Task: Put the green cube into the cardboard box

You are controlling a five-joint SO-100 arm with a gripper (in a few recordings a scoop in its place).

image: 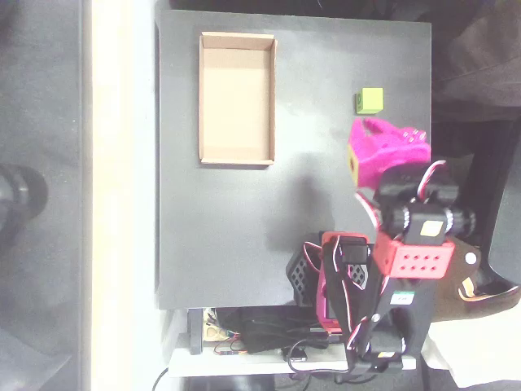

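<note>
In the overhead view the box [237, 98] lies on a dark mat [244, 236], near the mat's upper left corner, its long sides running up and down the picture. Its floor is bare tan and its low walls stand upright all round. The cube [369, 100] sits on the mat well to the right of the box, about level with the box's middle, close to the mat's right edge and apart from everything else. Just below the cube, about level with the box's lower part and still far right of it, hangs the magenta gripper [383, 134], its tip pointing up the picture toward the cube but not touching it. From this angle the fingers merge into one pink mass, so I cannot tell whether they are apart or together; nothing is seen held in them. A small yellow patch shows on the gripper's left side. The arm [411, 236], black and red with white and red wires, runs from the gripper down to the mat's lower right, far below and right of the box.
</note>
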